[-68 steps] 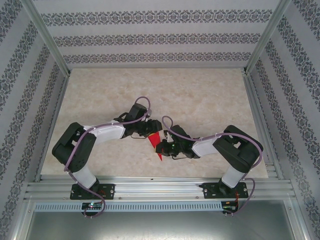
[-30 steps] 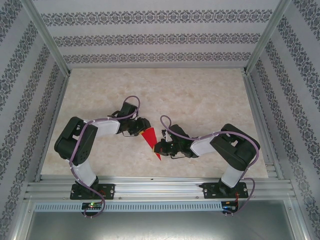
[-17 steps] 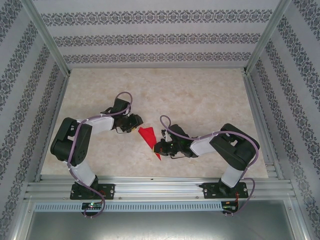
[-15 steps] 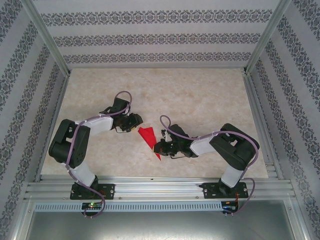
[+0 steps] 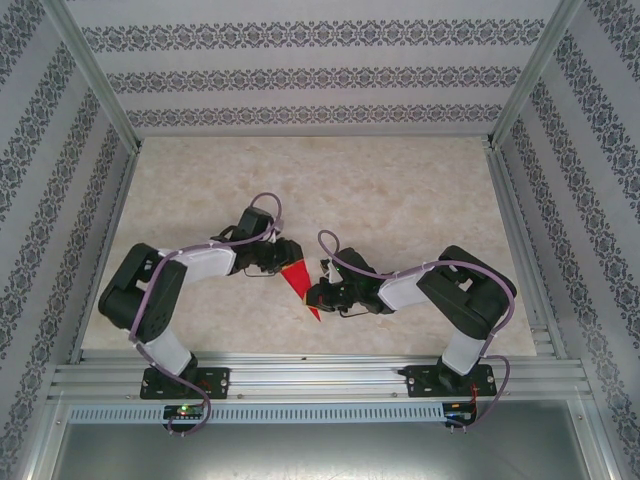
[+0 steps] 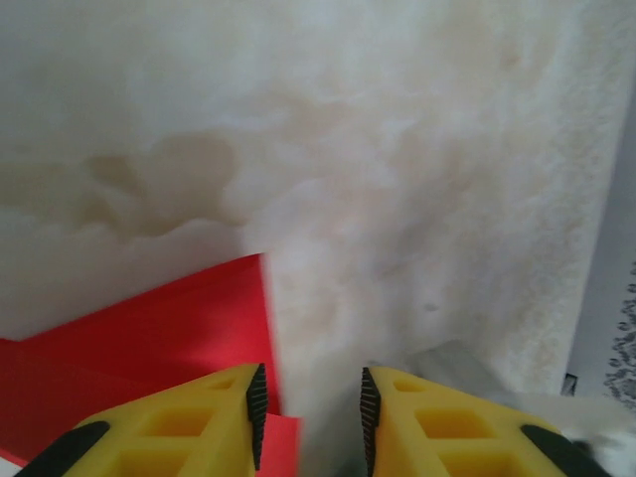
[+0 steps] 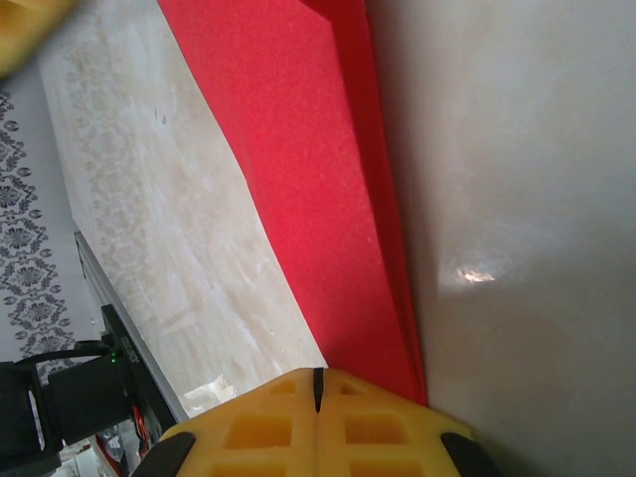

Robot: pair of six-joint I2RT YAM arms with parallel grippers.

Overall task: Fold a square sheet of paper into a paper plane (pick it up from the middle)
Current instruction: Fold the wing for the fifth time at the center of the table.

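L pincer (image 6: 312, 412) low, jaws partly apart; R pincer (image 7: 318, 388) opposite, jaws fully shut.

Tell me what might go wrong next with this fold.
1. The left gripper stands open with the folded red paper mostly beside one finger; closing may miss or crumple its edge.
2. The right gripper, shut, sits at the paper's narrow end; a sideways pull could slide or tear it.

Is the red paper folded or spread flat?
Folded: the red paper is a narrow pointed wedge, with stacked layers along its edge.
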